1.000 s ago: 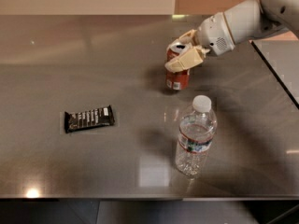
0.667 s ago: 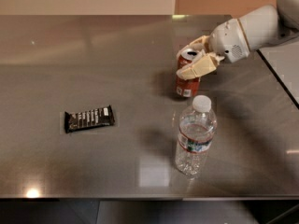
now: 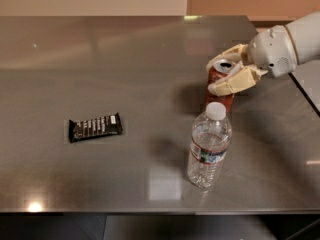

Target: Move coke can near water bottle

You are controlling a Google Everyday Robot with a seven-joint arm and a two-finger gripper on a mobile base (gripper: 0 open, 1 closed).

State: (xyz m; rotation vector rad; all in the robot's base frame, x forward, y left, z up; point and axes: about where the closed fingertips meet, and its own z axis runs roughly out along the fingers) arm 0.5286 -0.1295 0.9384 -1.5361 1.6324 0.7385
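The coke can (image 3: 218, 78) is red with a silver top and stands upright on the steel table, just behind the water bottle's cap. The water bottle (image 3: 208, 146) is clear with a white cap and a red and blue label, upright toward the front right. My gripper (image 3: 221, 75) comes in from the right on a white arm, with its cream fingers (image 3: 232, 83) closed around the can's upper part, one finger in front and one behind.
A black chocolate bar wrapper (image 3: 95, 127) lies flat at the left. The steel table (image 3: 125, 64) has its front edge just below the bottle. A dark gap marks the table's right edge (image 3: 306, 91).
My gripper has moved right and toward the front with the coke can in it, bringing the can from the table's middle to just behind the water bottle.
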